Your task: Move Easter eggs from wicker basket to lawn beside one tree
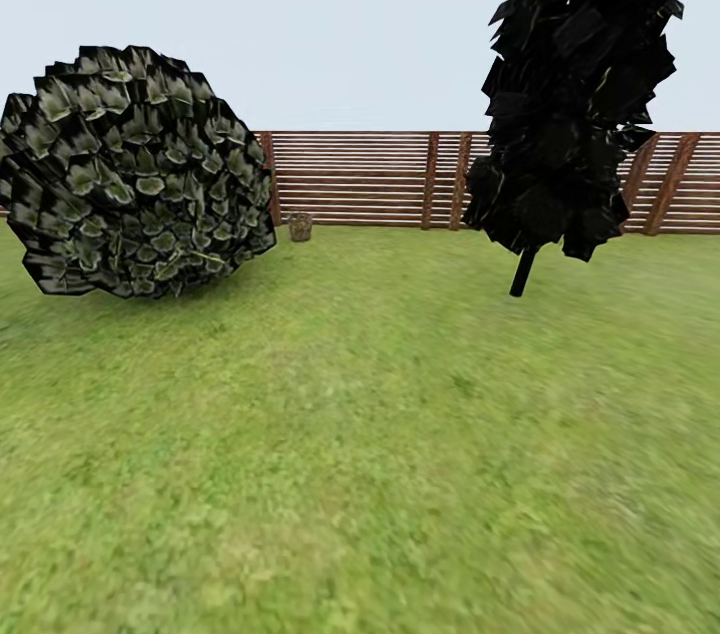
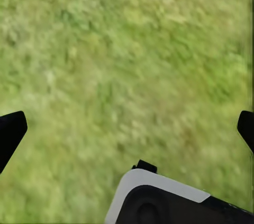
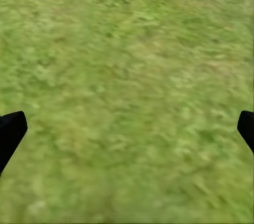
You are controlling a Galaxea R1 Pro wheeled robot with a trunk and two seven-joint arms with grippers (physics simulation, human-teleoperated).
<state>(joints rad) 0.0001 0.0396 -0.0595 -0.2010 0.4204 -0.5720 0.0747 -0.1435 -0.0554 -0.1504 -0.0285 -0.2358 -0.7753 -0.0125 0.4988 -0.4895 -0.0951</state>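
The lawn spreads wide in the head view. Far off by the fence stands a small brown round thing that looks like the wicker basket; it is too small to see what is inside. The Easter eggs are out of view, but the tree is in view. In the left wrist view my left gripper hangs open over bare grass, its dark fingertips far apart with nothing between them. My right gripper is open the same way above grass.
A big round dark-leaved bush stands at the left. A tall dark conifer with a thin trunk leans at the right. A brown slatted fence closes the far side. A white and black part of the robot shows in the left wrist view.
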